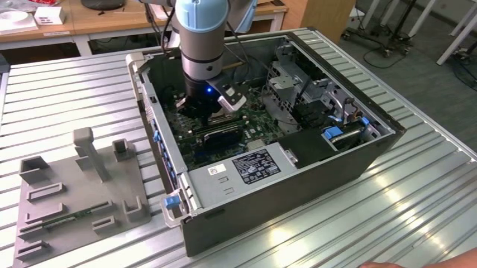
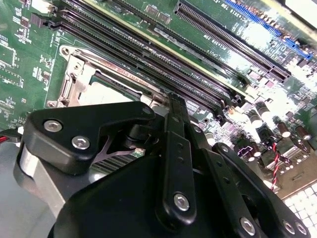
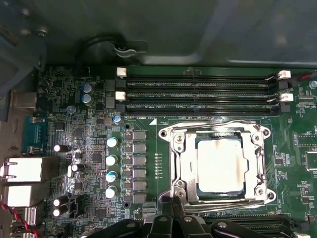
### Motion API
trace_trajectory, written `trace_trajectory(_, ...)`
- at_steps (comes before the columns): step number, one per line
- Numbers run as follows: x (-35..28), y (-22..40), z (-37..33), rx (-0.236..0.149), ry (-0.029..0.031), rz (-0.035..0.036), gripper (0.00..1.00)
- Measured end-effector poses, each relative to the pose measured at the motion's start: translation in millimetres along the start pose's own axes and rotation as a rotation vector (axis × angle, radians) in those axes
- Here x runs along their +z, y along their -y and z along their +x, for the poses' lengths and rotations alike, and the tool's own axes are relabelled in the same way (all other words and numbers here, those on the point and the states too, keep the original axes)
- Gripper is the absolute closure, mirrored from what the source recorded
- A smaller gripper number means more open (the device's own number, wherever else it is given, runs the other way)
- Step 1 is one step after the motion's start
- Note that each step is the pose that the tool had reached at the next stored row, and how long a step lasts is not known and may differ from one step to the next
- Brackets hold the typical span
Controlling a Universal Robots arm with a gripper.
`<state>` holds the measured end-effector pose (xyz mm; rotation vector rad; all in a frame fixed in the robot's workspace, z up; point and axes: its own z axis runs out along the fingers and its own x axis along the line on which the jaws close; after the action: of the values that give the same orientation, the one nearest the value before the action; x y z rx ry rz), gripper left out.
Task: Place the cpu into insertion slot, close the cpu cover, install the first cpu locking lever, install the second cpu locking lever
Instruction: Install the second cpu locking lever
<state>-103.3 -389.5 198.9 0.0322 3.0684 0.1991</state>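
One cpu (image 3: 220, 166) sat in one insertion slot (image 3: 198, 191); one cpu cover (image 3: 184, 168) lay closed flat around it, framing metal top. Hand (image 3: 173, 210) hovered just beside socket's edge, fingers (image 2: 174, 116) pressed together, clenched on nothing visible. First wrist view showed four memory slots (image 3: 198, 95) beyond socket. Exterior view alone showed arm reaching into one open computer case (image 1: 298, 184) on slatted worktop (image 1: 67, 100), one grey fixture (image 1: 78, 190) near worktop's edge.
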Motion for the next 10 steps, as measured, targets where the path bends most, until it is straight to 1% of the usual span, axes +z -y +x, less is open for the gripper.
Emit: trace_trajectory(10, 1.7, 0.3, 4.0, -0.001, 0.0091, -0.0006, 0.89)
